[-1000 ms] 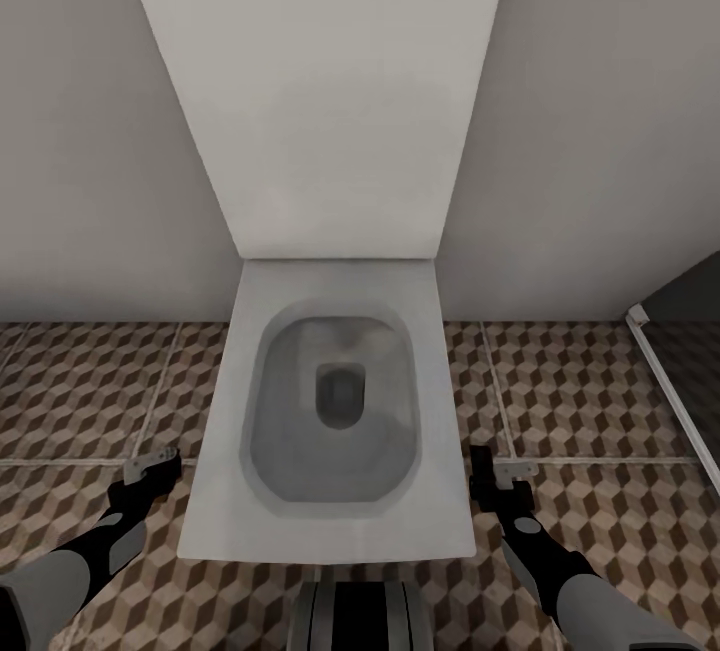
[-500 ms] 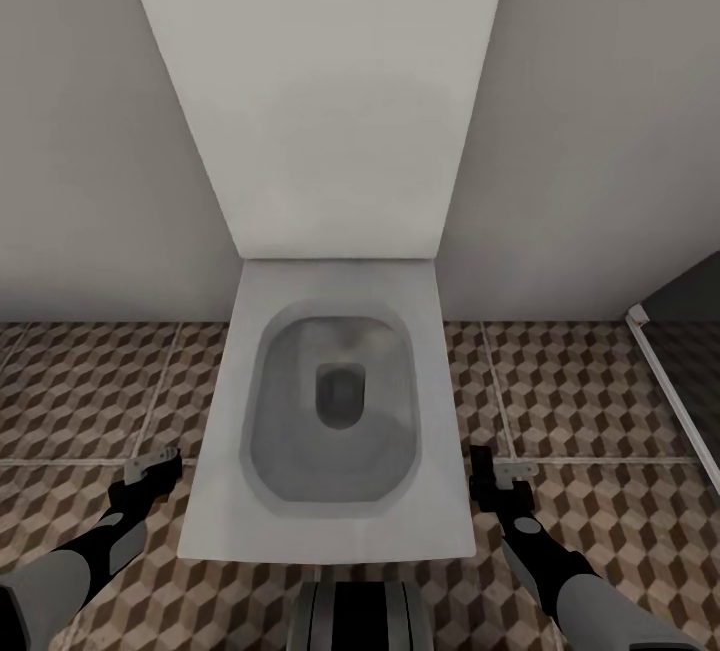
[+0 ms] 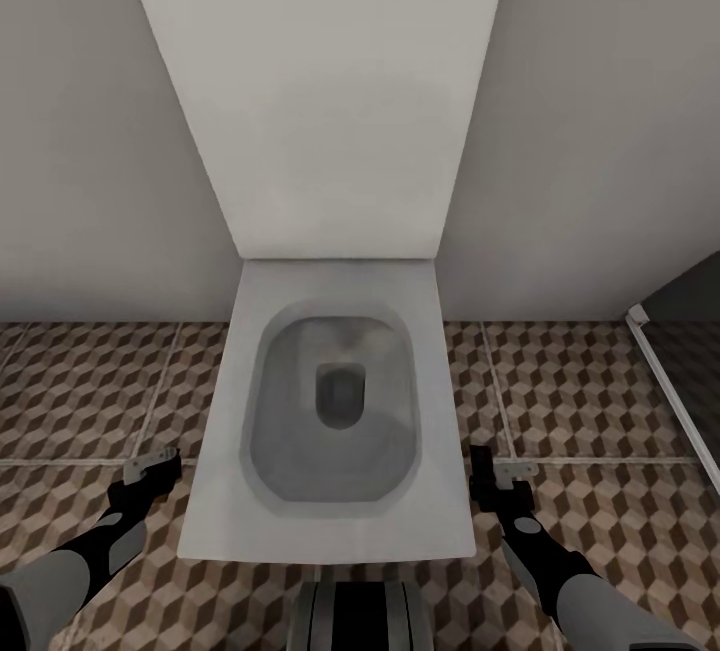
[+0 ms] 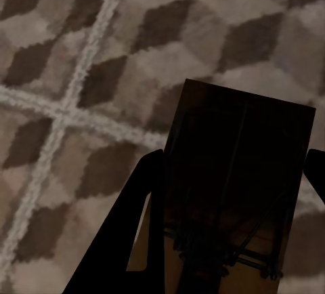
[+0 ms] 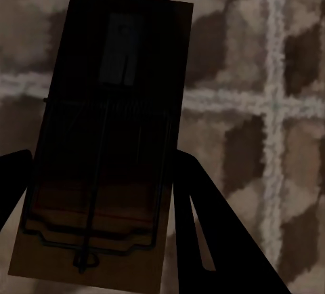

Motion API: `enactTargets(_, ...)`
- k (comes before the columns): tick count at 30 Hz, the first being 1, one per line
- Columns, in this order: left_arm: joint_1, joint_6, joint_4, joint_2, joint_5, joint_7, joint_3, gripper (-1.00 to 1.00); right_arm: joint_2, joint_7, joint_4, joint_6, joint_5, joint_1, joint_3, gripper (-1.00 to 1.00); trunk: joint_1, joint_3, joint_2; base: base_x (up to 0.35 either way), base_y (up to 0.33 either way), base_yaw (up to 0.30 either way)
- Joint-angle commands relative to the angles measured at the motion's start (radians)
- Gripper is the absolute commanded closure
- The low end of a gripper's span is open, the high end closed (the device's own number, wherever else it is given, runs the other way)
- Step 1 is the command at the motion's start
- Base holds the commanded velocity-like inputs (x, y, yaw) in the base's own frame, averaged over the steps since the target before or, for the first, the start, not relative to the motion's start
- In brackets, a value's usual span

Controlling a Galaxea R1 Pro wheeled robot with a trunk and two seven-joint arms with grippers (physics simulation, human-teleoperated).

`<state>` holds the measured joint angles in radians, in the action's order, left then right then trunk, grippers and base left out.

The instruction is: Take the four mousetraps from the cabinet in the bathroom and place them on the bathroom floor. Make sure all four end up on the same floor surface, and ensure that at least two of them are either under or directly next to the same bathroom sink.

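The robot is facing a white toilet set against the wall, with both arms hanging low on either side of the bowl above the bathroom floor. The left gripper is clenching a mousetrap: in the left wrist view the dark board is sitting between the two fingers, its wire frame facing the camera and the cube-patterned tiles lying beneath it. The right gripper is likewise grasping a second mousetrap, pinched by its long edges between the fingers, with the wire bar and a thin reddish line showing near the held end. Holding each trap by the edges is probably keeping the wire mechanism clear of the fingers and the board flat for setting down. Each trap is riding above the tiles rather than resting on them, so placing is not yet done. Since the task calls for two traps under or next to the sink, this spot by the toilet is likely not the place to let go; a glass partition edge is standing at the right.
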<state>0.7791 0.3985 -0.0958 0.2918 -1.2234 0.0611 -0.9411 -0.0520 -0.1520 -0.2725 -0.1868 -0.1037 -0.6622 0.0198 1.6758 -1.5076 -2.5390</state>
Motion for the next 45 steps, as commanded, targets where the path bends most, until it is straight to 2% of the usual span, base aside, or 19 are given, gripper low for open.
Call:
enactTargets(1, 0.0, 0.002, -0.002, 0.001, -0.002, 0.009, -0.009, 1.0, 0.0, -0.004, 0.001, -0.002, -0.007, 0.0, 0.002, 1.0, 0.0, -0.001, 0.0, 0.0, 0.0, 0.0)
enactTargets(11, 0.0, 0.002, -0.002, 0.0, -0.002, 0.009, -0.009, 1.0, -0.002, -0.009, 0.001, -0.002, -0.005, 0.0, 0.002, 1.0, 0.0, -0.001, 0.0, 0.0, 0.0, 0.0)
enactTargets(15, 0.0, 0.002, -0.002, 0.0, -0.001, 0.01, -0.009, 1.0, -0.003, -0.009, 0.001, -0.002, -0.005, 0.0, 0.002, 1.0, 0.002, -0.016, -0.001, 0.0, 0.0, 0.0)
enactTargets(45, 0.0, 0.002, -0.002, 0.0, -0.002, 0.01, -0.01, 1.0, -0.015, -0.011, 0.001, -0.002, -0.005, 0.0, 0.0, 1.0, 0.002, -0.016, -0.001, 0.0, 0.0, 0.0)
